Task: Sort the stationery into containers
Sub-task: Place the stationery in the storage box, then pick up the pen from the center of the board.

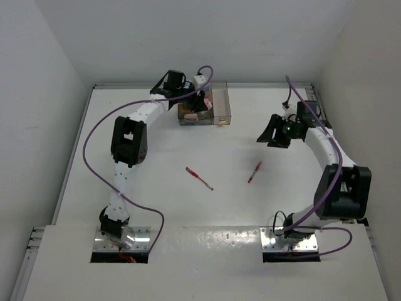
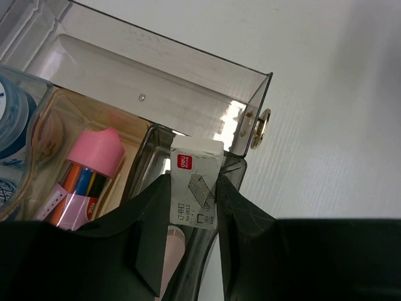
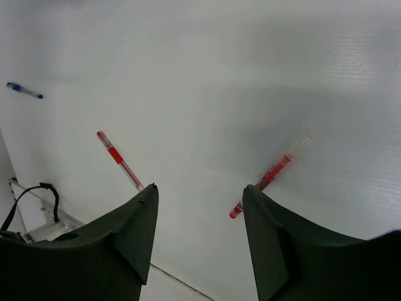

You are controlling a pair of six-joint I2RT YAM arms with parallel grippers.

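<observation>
Inside the organiser (image 2: 188, 100): rolls (image 2: 12, 119), pens (image 2: 78, 182), pink piece (image 2: 97, 150); left claw (image 2: 193, 191) grips box (image 2: 195, 160).

Both arms on my feed have the same build: white tubular links joined by chunky black housings. The left arm (image 1: 128, 141) and the right arm (image 1: 341, 188) each rise from a shiny metal plate, the left plate (image 1: 143, 234) and the right plate (image 1: 268, 238), at the near edge of the counter. The left cable (image 1: 94, 135) and the right cable (image 1: 294, 88) are purple and hang in loose loops. I see a small green light (image 1: 288, 129) near the right wrist. The left gripper (image 2: 193, 185) and the right gripper (image 3: 199, 188) have matte black, broad, angular fingers that taper to their tips.
</observation>
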